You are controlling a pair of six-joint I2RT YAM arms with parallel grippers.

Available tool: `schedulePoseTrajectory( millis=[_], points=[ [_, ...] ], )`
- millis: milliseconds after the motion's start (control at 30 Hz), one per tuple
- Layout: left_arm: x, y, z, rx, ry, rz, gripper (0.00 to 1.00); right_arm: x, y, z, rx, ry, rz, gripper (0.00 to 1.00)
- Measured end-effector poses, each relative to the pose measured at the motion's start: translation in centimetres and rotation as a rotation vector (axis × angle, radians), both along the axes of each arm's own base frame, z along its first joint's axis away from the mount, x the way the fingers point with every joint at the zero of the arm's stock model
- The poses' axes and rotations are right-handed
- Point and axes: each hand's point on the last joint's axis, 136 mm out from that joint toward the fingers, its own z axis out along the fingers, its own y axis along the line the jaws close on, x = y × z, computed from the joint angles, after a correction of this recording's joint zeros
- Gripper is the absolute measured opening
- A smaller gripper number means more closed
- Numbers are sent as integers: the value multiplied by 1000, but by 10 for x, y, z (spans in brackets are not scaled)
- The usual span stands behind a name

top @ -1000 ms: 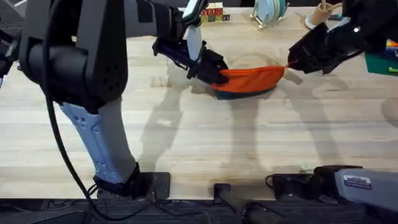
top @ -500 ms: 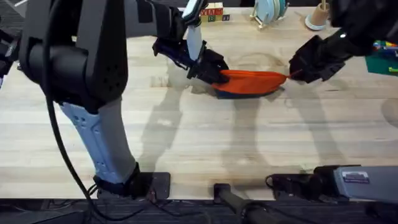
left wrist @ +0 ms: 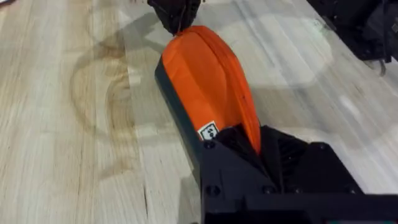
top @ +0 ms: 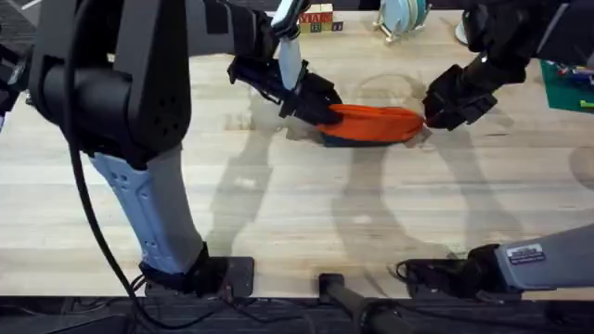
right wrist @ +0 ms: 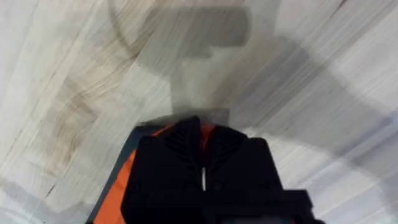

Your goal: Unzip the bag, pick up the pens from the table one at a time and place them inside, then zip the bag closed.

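Note:
The orange bag (top: 376,122) with its navy base lies on the table (top: 278,204) at the back centre, its zipper looking closed along the top. My left gripper (top: 320,109) is shut on the bag's left end; in the left wrist view the left gripper (left wrist: 249,140) clamps the near end of the bag (left wrist: 205,81). My right gripper (top: 429,113) is shut on the right tip, seen far off as the right gripper (left wrist: 179,25). In the right wrist view the right gripper (right wrist: 202,134) pinches orange fabric of the bag (right wrist: 121,177). The pens are out of view.
Coloured letter blocks (top: 316,19) and a teal rack (top: 404,14) stand along the back edge. A green mat (top: 568,88) lies at the far right. Bare wood stretches in front of the bag toward the arm bases.
My right gripper has come down and slightly toward the front with the bag's right end. The bag has gone from stretched and raised to flatter and lower on the table. The left gripper has held still.

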Motion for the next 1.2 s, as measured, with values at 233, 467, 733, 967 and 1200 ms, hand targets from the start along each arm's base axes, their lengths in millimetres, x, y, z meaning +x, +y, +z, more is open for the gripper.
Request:
schedulePoseTrajectory(
  millis=[233,467,733,967,1200],
  points=[
    [0,0,0,1,3,1,43,1,-4,12,-23,-34,1,33],
    [5,11,-2,14,16,29,43,2,-23,63,-110,-171,52,778],
    [7,15,-2,19,15,40,43,1,12,125,-45,-357,444,996],
    [7,15,-3,20,15,40,59,-9,34,142,-32,-419,712,996],
    [7,13,2,-6,29,44,979,-10,38,143,-34,-428,776,996]
  ],
)
